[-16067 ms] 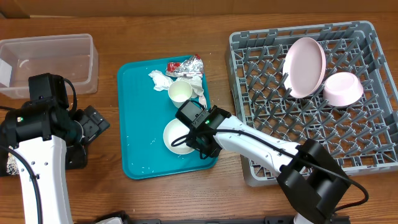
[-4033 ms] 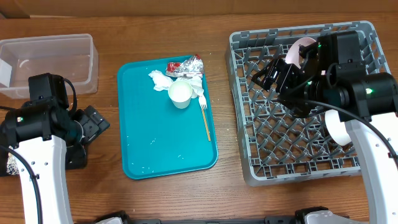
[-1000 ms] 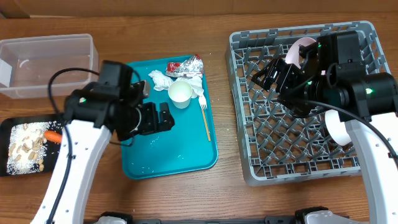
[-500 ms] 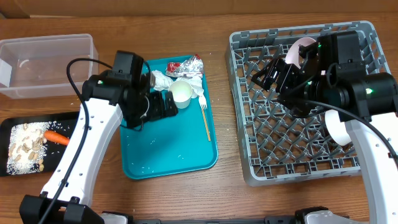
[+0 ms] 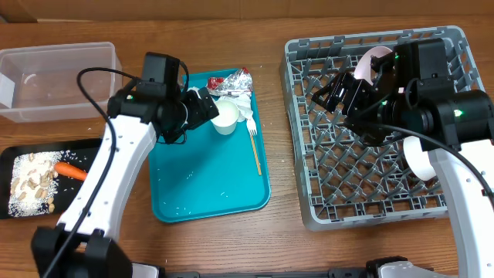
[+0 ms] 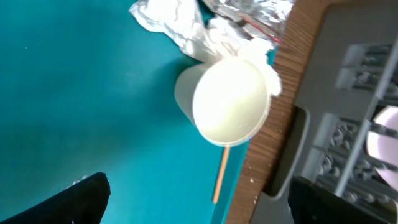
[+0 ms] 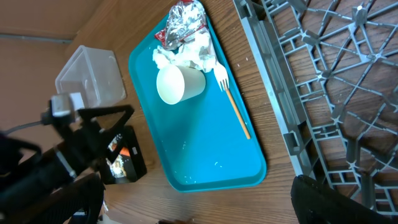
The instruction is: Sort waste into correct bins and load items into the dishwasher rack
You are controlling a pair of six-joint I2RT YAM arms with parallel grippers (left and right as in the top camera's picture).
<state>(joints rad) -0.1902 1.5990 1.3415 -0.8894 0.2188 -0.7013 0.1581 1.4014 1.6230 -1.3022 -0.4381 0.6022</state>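
**Operator:** Which arm serves the white cup point(image 5: 224, 116), and where does the cup stand?

**Technician:** The left arm. The cup stands upright, mouth up, on the teal tray point(image 5: 201, 181) near its 12 o'clock end. The crumpled napkins point(image 6: 177, 22) touch it on the 12 o'clock side, with the foil wrapper point(image 5: 231, 81) beyond them. In the overhead view the cup lies at about 4 o'clock from the left gripper point(image 5: 204, 104), just beside it. The right gripper point(image 5: 333, 91) hangs over the dishwasher rack point(image 5: 340, 181), well apart.

**Operator:** Finger state and arm pose?

**Technician:** In both wrist views the fingers stand spread wide and hold nothing. The left arm runs up from 7 o'clock, across the tray's 9 o'clock edge, with the wrist pointing toward 3 o'clock. The left wrist view centres the cup mouth ahead of the jaws.

**Operator:** Any neighbouring item?

**Technician:** The fork point(image 5: 255, 150) lies at 4 o'clock from the cup, with its long axis running 12 to 6 and the tines at 12.
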